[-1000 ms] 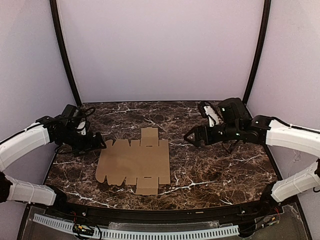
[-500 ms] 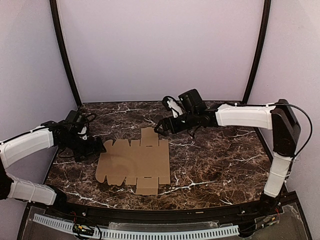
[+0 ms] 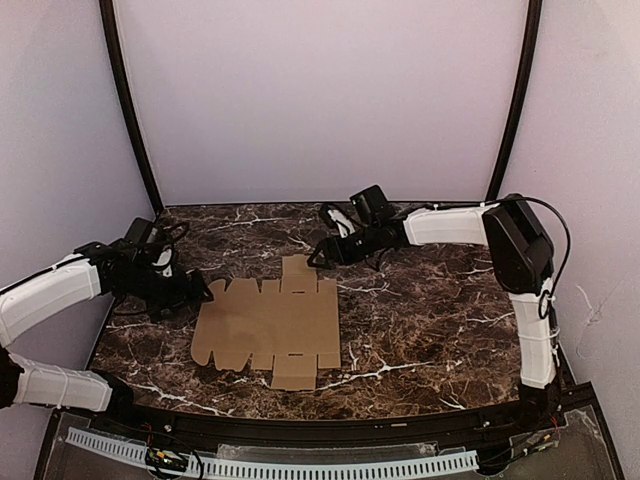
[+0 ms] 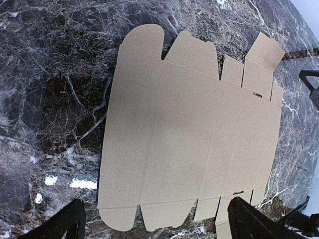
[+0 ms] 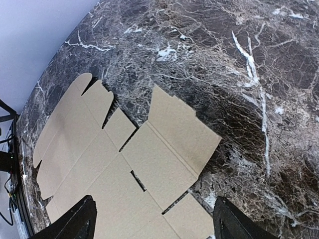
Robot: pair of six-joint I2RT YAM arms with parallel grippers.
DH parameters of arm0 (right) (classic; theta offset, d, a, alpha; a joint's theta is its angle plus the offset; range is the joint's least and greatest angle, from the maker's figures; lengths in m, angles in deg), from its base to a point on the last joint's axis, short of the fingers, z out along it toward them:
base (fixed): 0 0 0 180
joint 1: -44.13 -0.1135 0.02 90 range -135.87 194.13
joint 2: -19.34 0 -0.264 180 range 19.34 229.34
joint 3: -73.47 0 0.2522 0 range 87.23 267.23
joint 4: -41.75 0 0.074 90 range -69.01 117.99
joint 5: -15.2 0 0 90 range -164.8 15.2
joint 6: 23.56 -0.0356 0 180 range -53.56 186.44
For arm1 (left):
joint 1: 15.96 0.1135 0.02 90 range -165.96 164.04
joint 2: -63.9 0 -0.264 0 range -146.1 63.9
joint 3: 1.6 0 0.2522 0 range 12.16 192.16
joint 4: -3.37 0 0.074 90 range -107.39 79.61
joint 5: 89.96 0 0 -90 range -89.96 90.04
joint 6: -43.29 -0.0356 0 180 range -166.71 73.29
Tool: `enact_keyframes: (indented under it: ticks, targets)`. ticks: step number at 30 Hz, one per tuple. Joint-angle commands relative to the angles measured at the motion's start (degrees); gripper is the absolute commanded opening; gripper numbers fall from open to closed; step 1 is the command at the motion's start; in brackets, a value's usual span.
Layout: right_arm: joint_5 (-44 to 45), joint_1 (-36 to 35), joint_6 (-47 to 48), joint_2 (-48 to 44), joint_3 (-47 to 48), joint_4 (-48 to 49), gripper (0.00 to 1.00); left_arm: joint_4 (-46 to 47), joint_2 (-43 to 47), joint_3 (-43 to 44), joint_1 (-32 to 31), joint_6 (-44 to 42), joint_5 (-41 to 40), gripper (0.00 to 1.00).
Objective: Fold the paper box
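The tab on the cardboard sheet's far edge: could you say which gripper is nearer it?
Right. The right gripper is by the tab, at its far right corner; the left gripper is beside the sheet, at its left edge.

A dark marble-patterned table stands within pale walls framed by black poles

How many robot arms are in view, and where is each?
2. The left arm reaches from the left, fingers beside the flat paper box's left edge. The right arm stretches across the far side, fingers near the box's far flap.
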Motion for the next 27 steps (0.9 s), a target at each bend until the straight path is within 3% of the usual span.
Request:
enact_keyframes:
  ticks: [1,11,19,27]
  targets:
    - [-4.26,0.74,-0.03,4.86,4.36,1.08,0.79,-3.41,1.85,3.01,-0.21,-1.97,0.67,1.00]
    - [-9.11,2.15,-1.46,13.97,12.62,3.06,0.70,-10.47,3.37,11.04,-0.21,-6.28,-0.52,1.00]
    - [-13.25,2.62,-0.80,16.60,13.95,5.62,0.58,-13.30,4.26,14.32,-0.21,-8.16,-0.69,1.00]
    - [-16.36,2.67,0.43,16.82,12.77,8.35,0.36,-14.42,3.33,15.42,-0.21,-9.34,-1.05,1.00]
